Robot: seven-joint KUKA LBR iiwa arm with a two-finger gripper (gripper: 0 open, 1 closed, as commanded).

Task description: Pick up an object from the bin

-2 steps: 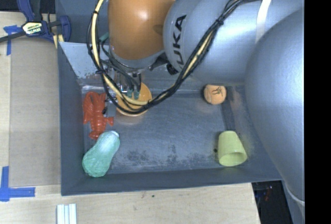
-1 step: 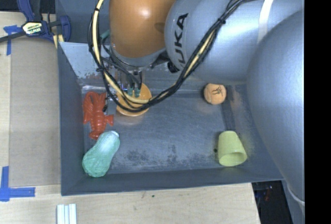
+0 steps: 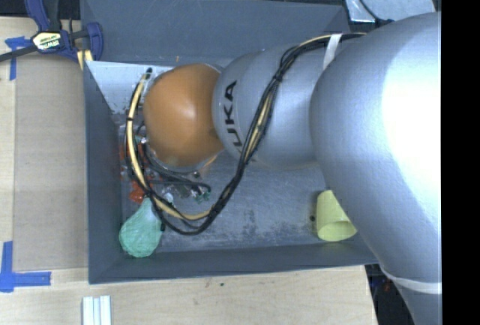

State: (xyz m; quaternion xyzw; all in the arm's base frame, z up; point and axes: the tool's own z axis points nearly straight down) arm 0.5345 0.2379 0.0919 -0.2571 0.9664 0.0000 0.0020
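Observation:
My gripper point(image 3: 177, 179) is low in the bin's left part, mostly hidden under the arm's wrist; dark metal parts of it show there. Just below and to the left of it lies a pale green crumpled lump point(image 3: 140, 235) in the front left corner. A small orange-red thing point(image 3: 136, 194) peeks out at the gripper's left side, against the bin's left wall; its shape is hidden. I cannot see anything held.
A pale yellow cone-like thing point(image 3: 332, 218) lies near the front right of the bin, beside the arm. The arm covers the bin's middle and back. Cables loop down from the wrist over the floor near the green lump.

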